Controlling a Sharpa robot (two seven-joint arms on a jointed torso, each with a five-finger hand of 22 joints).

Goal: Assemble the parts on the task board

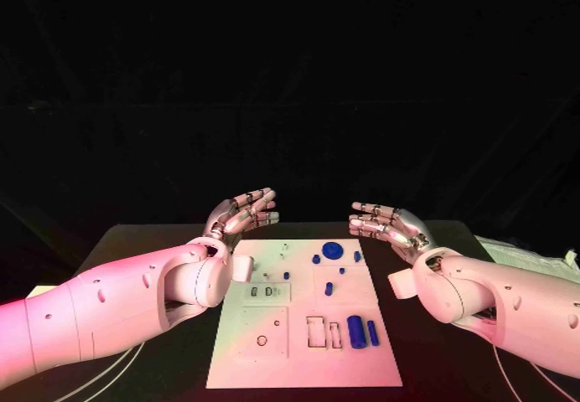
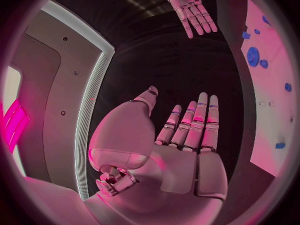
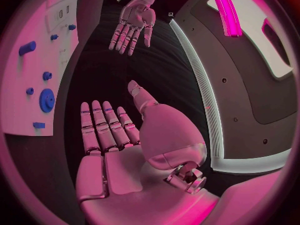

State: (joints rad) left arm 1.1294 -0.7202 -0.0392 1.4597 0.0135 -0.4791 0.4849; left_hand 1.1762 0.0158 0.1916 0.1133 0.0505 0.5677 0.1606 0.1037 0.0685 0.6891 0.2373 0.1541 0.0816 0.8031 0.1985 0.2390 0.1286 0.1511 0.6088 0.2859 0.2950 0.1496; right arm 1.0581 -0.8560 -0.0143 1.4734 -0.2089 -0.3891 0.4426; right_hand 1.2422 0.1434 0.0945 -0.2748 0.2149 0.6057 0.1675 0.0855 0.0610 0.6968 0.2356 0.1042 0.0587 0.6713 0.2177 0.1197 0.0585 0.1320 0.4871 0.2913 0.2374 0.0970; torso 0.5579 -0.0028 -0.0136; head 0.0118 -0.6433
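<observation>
Task board (image 1: 302, 352) sits lower centre, blue parts (image 1: 355, 330) loose on it. Left hand (image 1: 238, 213) and right hand (image 1: 389, 224) hover at its top corners, fingers apart, empty. You should lower one hand squarely over a part before closing.

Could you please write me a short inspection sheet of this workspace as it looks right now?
Surface: black table, with the white task board lying in its middle.
Job's things: small blue parts on the board, among them a round toothed wheel at the far end and a thick cylinder nearer the robot.
Clutter: pale crumpled material at the table's right edge; cannot tell what it is.
Hands: left hand and right hand both empty, fingers apart, raised at the board's far end, one on either side.
Cables: white cables beside the left arm.
Surroundings: dark, nothing seen.
</observation>
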